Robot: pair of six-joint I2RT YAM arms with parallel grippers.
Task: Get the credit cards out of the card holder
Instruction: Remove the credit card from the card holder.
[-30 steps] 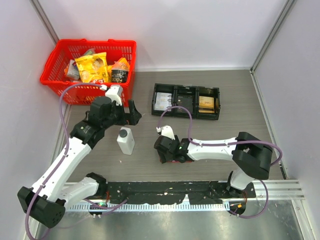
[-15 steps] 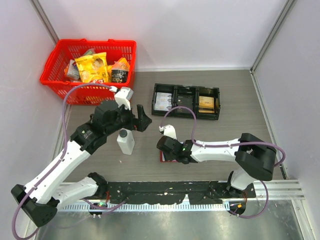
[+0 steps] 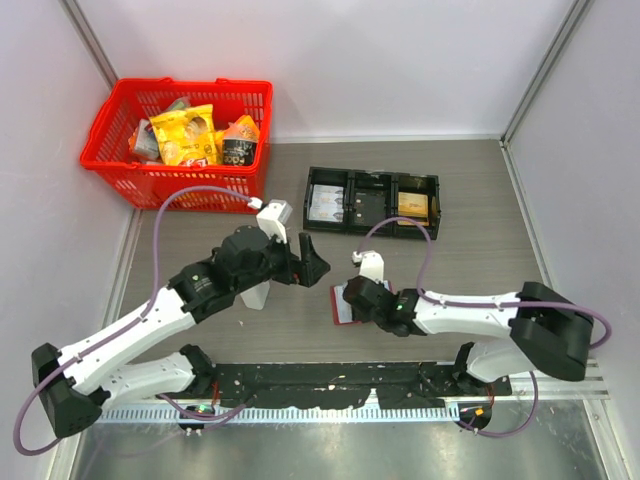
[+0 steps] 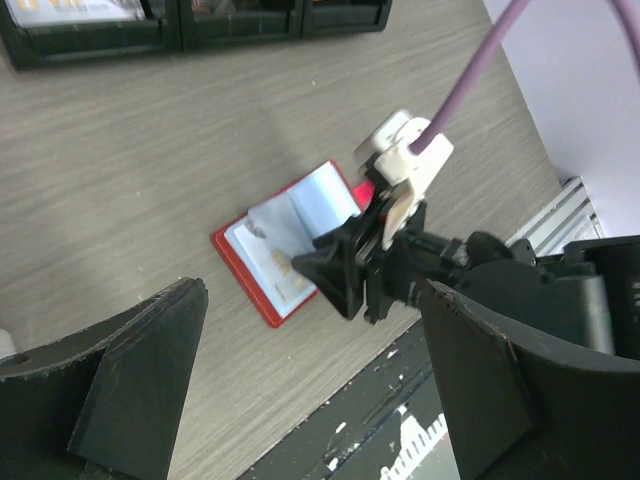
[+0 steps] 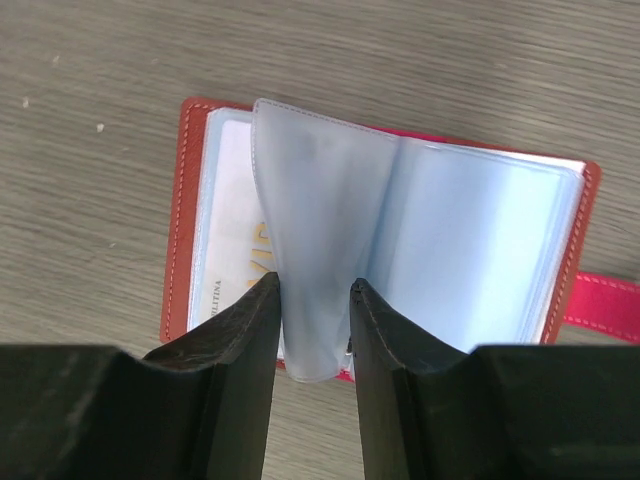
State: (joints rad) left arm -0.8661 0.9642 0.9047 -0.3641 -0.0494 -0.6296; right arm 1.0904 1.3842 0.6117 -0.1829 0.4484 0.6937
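The card holder [image 3: 341, 307] lies spread open on the table, red with pale blue clear sleeves [image 5: 470, 240]. My right gripper [image 5: 313, 335] is shut on one upright sleeve leaf, a finger pressing each side. A whitish credit card [image 5: 236, 250] with gold print shows inside the left sleeve. In the left wrist view the card holder [image 4: 300, 212] lies ahead, with the right gripper [image 4: 335, 278] on its near edge. My left gripper [image 4: 310, 400] hangs open above the table, just left of the holder, nothing between its fingers. From above, the left gripper [image 3: 312, 262] sits beside the right gripper [image 3: 352, 298].
A black three-compartment tray [image 3: 372, 178] holding cards stands behind the holder. A red basket [image 3: 120, 175] of snack packs is at the back left. A white bottle [image 3: 257, 294] stands mostly hidden under the left arm. The black rail [image 3: 330, 380] runs along the near edge.
The left arm has swung right, from the bottle towards the card holder. The right gripper has narrowed onto a sleeve leaf and shifted right with the holder.
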